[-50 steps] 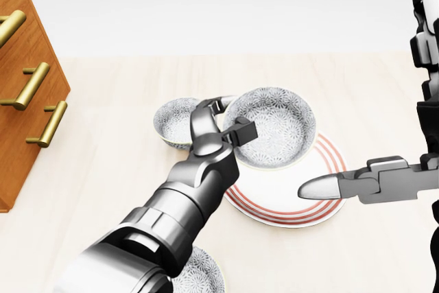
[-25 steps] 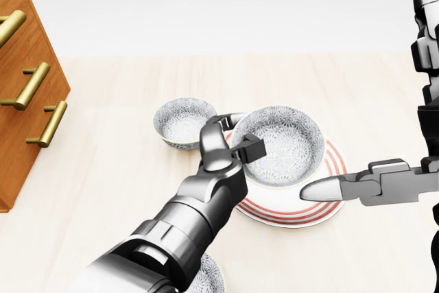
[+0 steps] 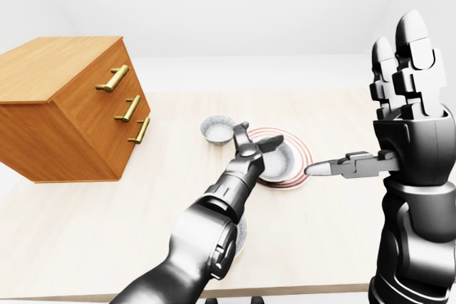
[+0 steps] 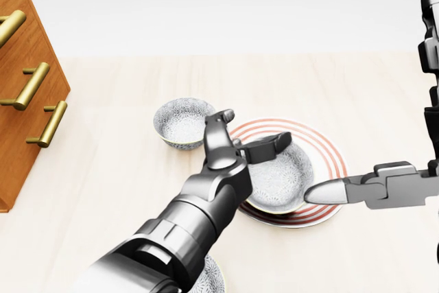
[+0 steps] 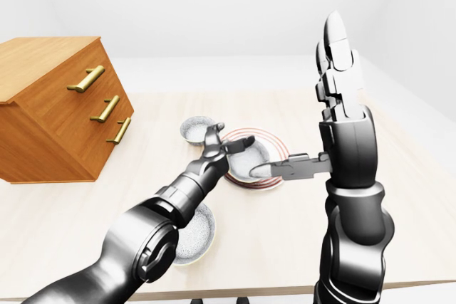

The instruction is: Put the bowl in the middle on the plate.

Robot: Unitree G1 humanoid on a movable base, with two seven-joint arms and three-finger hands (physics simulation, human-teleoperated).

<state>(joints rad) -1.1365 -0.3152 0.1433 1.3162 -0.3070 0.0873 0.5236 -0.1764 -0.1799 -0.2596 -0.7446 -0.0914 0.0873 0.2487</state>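
Partly hidden bowl point(image 4: 285, 182) behind left hand point(image 4: 240, 143)

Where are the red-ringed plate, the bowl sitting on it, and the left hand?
plate point(image 4: 322, 152): head view, on its bare red-ringed rim, right side.
bowl on the plate point(image 4: 288, 180): head view, on its patterned inside.
left hand point(image 4: 248, 136): head view, midway between its spread fingertips, over the bowl's left rim.
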